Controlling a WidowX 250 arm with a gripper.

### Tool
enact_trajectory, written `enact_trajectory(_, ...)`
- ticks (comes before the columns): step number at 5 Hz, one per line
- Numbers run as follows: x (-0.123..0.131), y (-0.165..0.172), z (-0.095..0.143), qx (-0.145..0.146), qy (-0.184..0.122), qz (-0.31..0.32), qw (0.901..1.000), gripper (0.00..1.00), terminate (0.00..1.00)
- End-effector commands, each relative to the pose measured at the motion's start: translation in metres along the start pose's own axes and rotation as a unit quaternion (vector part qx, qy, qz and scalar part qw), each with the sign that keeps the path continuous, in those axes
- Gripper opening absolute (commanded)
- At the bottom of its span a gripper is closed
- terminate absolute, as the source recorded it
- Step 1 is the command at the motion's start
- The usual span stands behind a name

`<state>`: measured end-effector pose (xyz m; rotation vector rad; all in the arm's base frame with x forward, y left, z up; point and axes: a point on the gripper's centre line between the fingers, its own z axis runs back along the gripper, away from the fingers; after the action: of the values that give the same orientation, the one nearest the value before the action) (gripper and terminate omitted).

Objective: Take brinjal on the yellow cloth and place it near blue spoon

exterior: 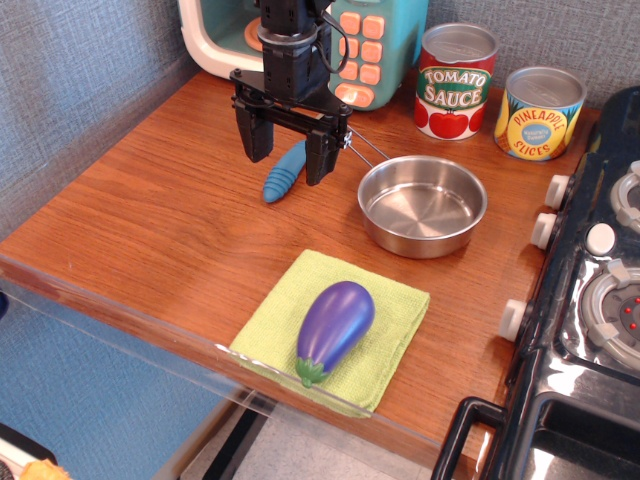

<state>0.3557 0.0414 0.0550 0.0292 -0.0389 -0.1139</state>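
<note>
The brinjal (335, 322), glossy purple with a green stem cap toward the front, lies on the yellow cloth (398, 322) near the table's front edge. The blue spoon (283, 174) lies further back; only its ribbed blue handle shows, its bowl hidden behind my gripper. My gripper (286, 150) hangs open and empty over the spoon, well behind the brinjal, with its two black fingers apart on either side of the handle.
A steel pan (422, 205) with a thin wire handle sits right of the gripper. A tomato sauce can (455, 80) and a pineapple slices can (538, 113) stand at the back right. A toy microwave (300, 35) is behind the arm. A toy stove (600, 280) borders the right side.
</note>
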Motion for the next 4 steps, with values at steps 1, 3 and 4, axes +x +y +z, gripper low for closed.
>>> enact_trajectory(1,0.000,0.000,0.000,0.000,0.000,0.000,1.0000,1.00,0.00)
enact_trajectory(3,-0.058,-0.037,0.036,-0.015,-0.065,-0.033,0.9972,1.00,0.00)
enact_trajectory(4,-0.082,-0.055,0.049,-0.016,-0.081,-0.049,0.9954,1.00,0.00)
